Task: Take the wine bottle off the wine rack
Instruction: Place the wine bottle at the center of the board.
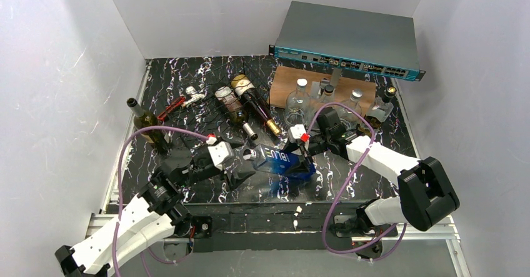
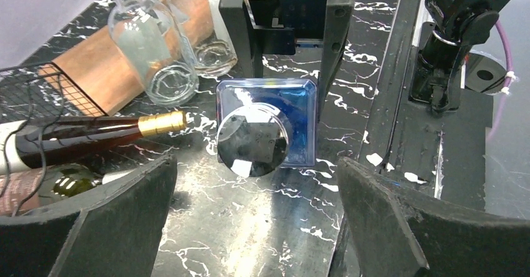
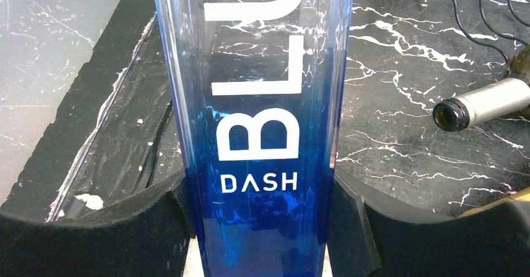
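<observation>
The wine bottle [image 1: 279, 162], blue glass with white "BLU DASH" lettering [image 3: 256, 133], is held on its side above the table in front of the wine rack [image 1: 234, 111]. My right gripper [image 1: 304, 158] [image 3: 259, 227] is shut on its lower body, one pad on each flat side. At the cap end is my left gripper [image 1: 242, 168] [image 2: 259, 221], wide open. The round dark cap [image 2: 253, 141] is just ahead of its fingertips, not between them. The black wire rack [image 2: 37, 95] still holds a dark bottle with a gold neck [image 2: 94, 133] and others.
A wooden board [image 1: 284, 80] with several clear glass bottles [image 1: 300, 95] stands behind the right arm, and a grey network switch [image 1: 347, 39] sits at the back. A green bottle [image 1: 145, 124] stands upright at the left. A silver-foiled bottle neck [image 3: 481, 105] lies close to the blue bottle.
</observation>
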{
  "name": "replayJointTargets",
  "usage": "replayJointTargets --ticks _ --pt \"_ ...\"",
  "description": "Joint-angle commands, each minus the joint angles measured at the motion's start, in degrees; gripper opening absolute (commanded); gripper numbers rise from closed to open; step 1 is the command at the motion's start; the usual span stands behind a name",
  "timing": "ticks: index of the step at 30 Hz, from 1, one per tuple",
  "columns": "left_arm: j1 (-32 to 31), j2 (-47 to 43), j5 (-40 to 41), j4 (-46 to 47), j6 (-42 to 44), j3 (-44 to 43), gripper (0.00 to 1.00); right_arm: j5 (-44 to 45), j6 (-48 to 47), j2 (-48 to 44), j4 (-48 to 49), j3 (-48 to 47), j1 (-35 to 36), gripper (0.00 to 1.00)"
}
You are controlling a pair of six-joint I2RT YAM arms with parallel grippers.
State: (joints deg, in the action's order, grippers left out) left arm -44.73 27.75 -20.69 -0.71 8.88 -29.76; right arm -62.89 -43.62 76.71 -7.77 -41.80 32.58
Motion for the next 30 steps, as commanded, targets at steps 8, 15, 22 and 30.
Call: replayJointTargets --ticks 8,15,22,30 --pt "0.2 8.5 -4.8 15.6 -5.5 2.4 0.98 -6.6 -1.7 -1.0 -0.3 -4.3 -0.3 0.02" --pt "-0.1 12.9 -5.4 20.3 -8.2 2.6 0.98 -6.7 -1.8 -0.9 -0.2 -4.2 -0.3 0.03" --pt "-0.8 16.6 -6.0 21.7 -10.2 2.3 0.90 -6.7 -1.7 -0.8 -0.1 -4.1 -0.4 0.02" --pt "-0.9 18.6 -7.2 21.8 -11.0 1.4 0.71 -6.8 -1.5 -0.6 0.1 -4.0 -0.3 0.03"
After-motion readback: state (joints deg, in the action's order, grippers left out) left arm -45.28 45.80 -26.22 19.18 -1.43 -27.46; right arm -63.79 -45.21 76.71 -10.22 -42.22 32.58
